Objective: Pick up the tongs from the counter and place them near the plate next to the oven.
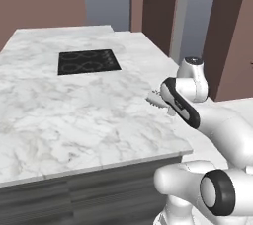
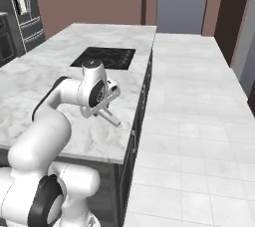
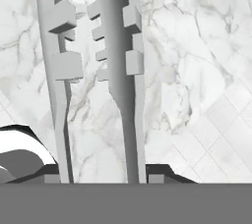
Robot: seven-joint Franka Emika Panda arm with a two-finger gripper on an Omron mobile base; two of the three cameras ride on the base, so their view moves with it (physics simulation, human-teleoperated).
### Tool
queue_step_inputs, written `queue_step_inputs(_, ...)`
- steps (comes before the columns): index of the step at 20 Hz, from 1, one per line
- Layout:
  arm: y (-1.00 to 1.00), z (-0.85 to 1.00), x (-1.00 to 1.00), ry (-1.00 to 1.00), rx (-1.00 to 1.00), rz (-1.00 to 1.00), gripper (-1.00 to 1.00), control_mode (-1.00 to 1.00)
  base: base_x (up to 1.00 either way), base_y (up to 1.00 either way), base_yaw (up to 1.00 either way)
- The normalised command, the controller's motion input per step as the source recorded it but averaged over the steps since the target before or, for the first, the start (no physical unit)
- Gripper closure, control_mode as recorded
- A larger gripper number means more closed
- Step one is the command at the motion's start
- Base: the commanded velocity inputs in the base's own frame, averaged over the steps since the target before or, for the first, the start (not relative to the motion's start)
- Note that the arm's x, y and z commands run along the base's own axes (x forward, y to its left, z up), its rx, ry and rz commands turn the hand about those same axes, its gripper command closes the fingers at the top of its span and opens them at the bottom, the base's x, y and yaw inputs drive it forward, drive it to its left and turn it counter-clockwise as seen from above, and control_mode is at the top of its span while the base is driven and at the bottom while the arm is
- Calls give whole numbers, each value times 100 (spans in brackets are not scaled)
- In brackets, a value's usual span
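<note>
Left base view: the counter [image 1: 74, 110] spans the frame from the left edge to about 3 o'clock. The cooktop [image 1: 88, 61] is inset at about 11 o'clock of centre, well apart from the arm. At 3 o'clock the gripper [image 1: 165, 104] hangs over the counter's right edge. The ridged end of the tongs [image 1: 156, 100] projects from it toward 9 o'clock, above the marble.

Right base view: a dark appliance front [image 2: 10, 17] stands at 10 o'clock, beyond the counter [image 2: 35, 81]. The cooktop [image 2: 104, 56] lies at 12 o'clock of the arm. The gripper [image 2: 102, 109] sits left of centre, over the counter near its right edge. The tongs [image 2: 109, 116] slant from it toward 4 o'clock, tip down, close to the marble; contact with the surface cannot be determined. A tiled floor [image 2: 194, 121] fills the right half.

Hand view: the tongs [image 3: 93, 61] run from 6 o'clock to 12 o'clock, two arms side by side with scalloped teeth at the top. The gripper [image 3: 101, 179] is pinched on their lower ends, one fingertip [image 3: 51, 178] outside each arm. Marble lies behind; floor tiles [image 3: 221, 120] show at 4 o'clock.
</note>
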Motion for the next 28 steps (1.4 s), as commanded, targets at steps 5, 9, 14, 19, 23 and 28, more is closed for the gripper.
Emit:
queue_step_inputs(5, 0, 0, 0, 0, 0, 0, 100, 100, -35, -53, -24)
queue_step_inputs(9, 0, 0, 0, 0, 0, 0, 100, 100, -46, -43, -38)
queue_step_inputs(14, 0, 0, 0, 0, 0, 0, 100, 100, -51, -40, -51)
queue_step_inputs(19, 0, 0, 0, 0, 0, 0, 100, 100, -18, -35, -52)
queue_step_inputs(23, 0, 0, 0, 0, 0, 0, 100, 100, 1, -30, -51)
queue_step_inputs(28, 0, 0, 0, 0, 0, 0, 100, 100, 32, -28, -50)
